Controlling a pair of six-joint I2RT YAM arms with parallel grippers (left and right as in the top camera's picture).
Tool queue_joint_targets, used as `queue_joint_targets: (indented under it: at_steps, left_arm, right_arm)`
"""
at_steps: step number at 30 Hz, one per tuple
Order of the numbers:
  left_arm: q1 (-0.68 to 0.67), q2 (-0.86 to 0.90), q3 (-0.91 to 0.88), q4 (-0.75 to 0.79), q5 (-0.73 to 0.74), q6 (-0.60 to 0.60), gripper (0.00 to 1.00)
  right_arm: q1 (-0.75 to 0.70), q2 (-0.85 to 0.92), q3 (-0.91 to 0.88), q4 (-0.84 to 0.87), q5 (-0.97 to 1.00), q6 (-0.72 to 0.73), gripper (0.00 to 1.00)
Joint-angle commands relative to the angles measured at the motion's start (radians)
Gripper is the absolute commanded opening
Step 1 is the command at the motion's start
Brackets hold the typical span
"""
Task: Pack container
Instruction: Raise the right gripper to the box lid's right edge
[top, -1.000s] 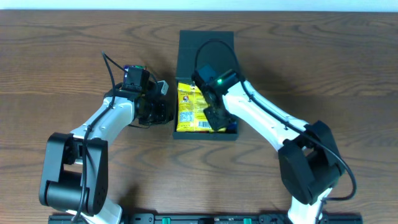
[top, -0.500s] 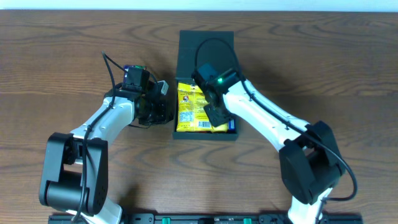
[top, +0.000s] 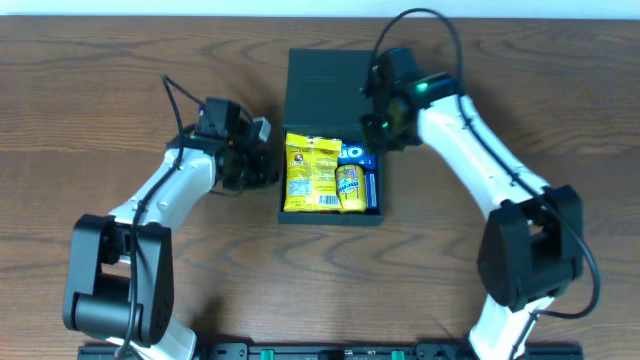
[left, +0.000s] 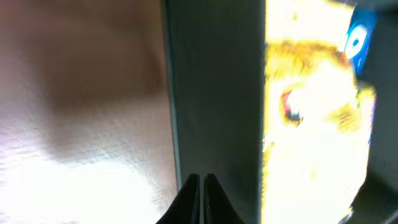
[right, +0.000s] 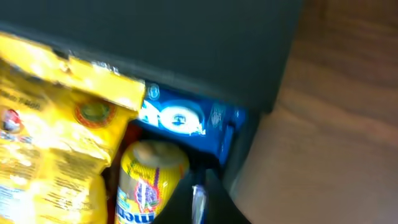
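Note:
The dark teal container (top: 330, 216) stands at the table's middle with its flap lid (top: 330, 75) laid open at the back. Inside lie a large yellow snack packet (top: 311, 175), a small yellow packet (top: 348, 187) and a blue packet (top: 357, 155). My left gripper (top: 264, 170) is shut and empty, its tips (left: 201, 186) at the container's left wall (left: 214, 93). My right gripper (top: 385, 132) is slightly open and empty above the container's right back corner; its tips (right: 199, 199) are over the small yellow packet (right: 149, 180) and the blue packet (right: 180, 118).
A brown wooden table (top: 120, 60) lies all round the container. Both arms reach in from the front, one on each side of the box.
My right gripper has lifted out of the container and moved back and to the right, leaving the small yellow packet inside. The left gripper has shifted slightly back beside the left wall.

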Motion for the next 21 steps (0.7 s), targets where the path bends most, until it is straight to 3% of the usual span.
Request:
queue_joint_targets:
  at_steps: [1, 2, 3, 4, 5, 7, 8, 9, 10, 11, 21]
  left_arm:
    - [-0.002, 0.003, 0.100, -0.040, -0.175, 0.011, 0.06]
    - [-0.002, 0.003, 0.131, -0.055, -0.246, 0.011, 0.05]
    - [-0.002, 0.003, 0.151, -0.061, -0.297, 0.012, 0.06]
    - [-0.002, 0.003, 0.172, -0.061, -0.363, 0.012, 0.06]
    - [-0.002, 0.003, 0.186, -0.056, -0.414, 0.012, 0.08]
    - [-0.002, 0.003, 0.196, -0.023, -0.486, 0.016, 0.41]
    - [-0.002, 0.003, 0.196, -0.001, -0.514, 0.018, 0.50]
    - [-0.002, 0.003, 0.196, 0.013, -0.526, 0.031, 0.64]
    - [-0.001, 0.003, 0.196, 0.026, -0.528, 0.058, 0.91]
    - [-0.001, 0.003, 0.196, 0.035, -0.528, 0.074, 0.95]
    - [0.022, 0.044, 0.195, 0.064, -0.528, 0.154, 0.96]
  right_arm:
    - [-0.064, -0.026, 0.014, 0.024, -0.195, -0.075, 0.44]
    - [-0.090, -0.026, 0.014, 0.042, -0.235, -0.082, 0.76]
    - [-0.109, -0.026, 0.014, 0.056, -0.261, -0.081, 0.91]
    - [-0.129, -0.026, 0.014, 0.072, -0.282, -0.081, 0.99]
    - [-0.147, -0.026, 0.014, 0.084, -0.298, -0.081, 0.99]
    - [-0.182, -0.026, 0.014, 0.103, -0.321, -0.081, 0.99]
    - [-0.200, -0.026, 0.014, 0.108, -0.323, -0.080, 0.99]
    - [-0.215, -0.026, 0.014, 0.112, -0.323, -0.082, 0.99]
    - [-0.227, -0.026, 0.014, 0.115, -0.323, -0.085, 0.99]
    - [-0.236, -0.026, 0.014, 0.119, -0.323, -0.086, 0.99]
    - [-0.257, -0.026, 0.014, 0.156, -0.323, -0.119, 0.99]
